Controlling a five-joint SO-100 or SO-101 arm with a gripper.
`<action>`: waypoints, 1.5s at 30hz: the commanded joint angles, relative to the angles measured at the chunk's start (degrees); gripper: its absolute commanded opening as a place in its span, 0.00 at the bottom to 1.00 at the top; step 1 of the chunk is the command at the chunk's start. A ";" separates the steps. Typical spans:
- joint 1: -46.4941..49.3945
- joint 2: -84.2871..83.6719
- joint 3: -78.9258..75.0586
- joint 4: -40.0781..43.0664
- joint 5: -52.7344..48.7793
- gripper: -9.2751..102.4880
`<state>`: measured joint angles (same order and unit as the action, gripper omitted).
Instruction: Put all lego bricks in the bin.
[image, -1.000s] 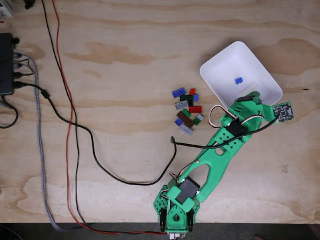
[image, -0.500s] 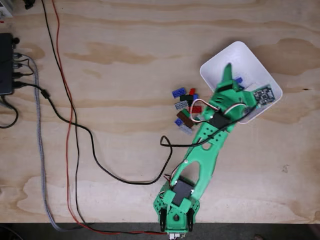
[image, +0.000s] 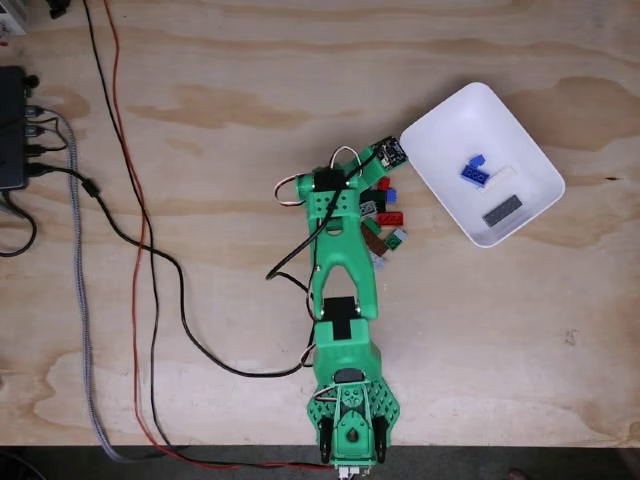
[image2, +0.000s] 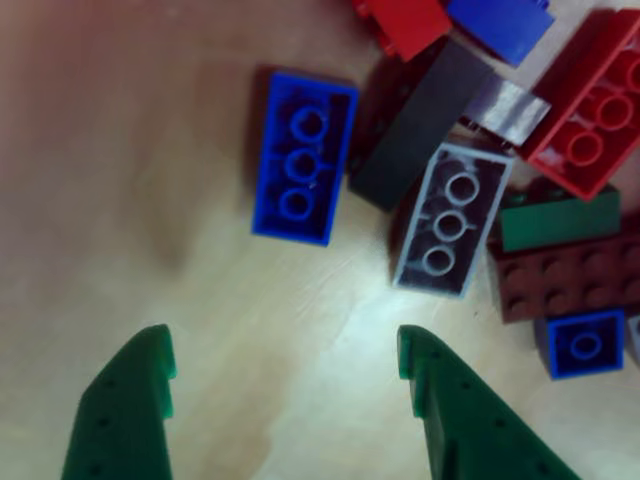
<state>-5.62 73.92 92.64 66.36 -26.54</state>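
In the other view my gripper (image2: 285, 355) is open, its two green fingertips (image2: 150, 365) hanging just above bare wood. Ahead of it lie lego bricks: an upturned blue one (image2: 303, 157), a grey one (image2: 448, 222), a black one (image2: 415, 125), plus red (image2: 590, 110), green (image2: 560, 220) and brown (image2: 565, 280). The fixed view shows the green arm (image: 340, 250) stretched over the pile, with red (image: 390, 218) and green (image: 397, 237) bricks poking out to its right. To the right, the white bin (image: 440, 130) holds blue (image: 474, 170), white (image: 503, 178) and grey (image: 502, 211) bricks.
In the fixed view a black cable (image: 190, 330) loops across the wood left of the arm. Grey cables (image: 80, 300) run down the left side from a black box (image: 12, 125), and a red cable from the top edge. The table's front edge (image: 200, 447) runs along the bottom.
The arm swung left, from over the bin to over the brick pile. The bin is now uncovered and shows white and grey bricks beside the blue ones.
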 joint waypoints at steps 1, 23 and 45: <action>4.39 -1.85 -4.13 -2.55 -4.75 0.29; 5.62 22.15 4.04 -2.46 -7.65 0.08; 46.85 15.64 -7.47 -14.94 -27.25 0.15</action>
<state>39.73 91.41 86.04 57.04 -51.24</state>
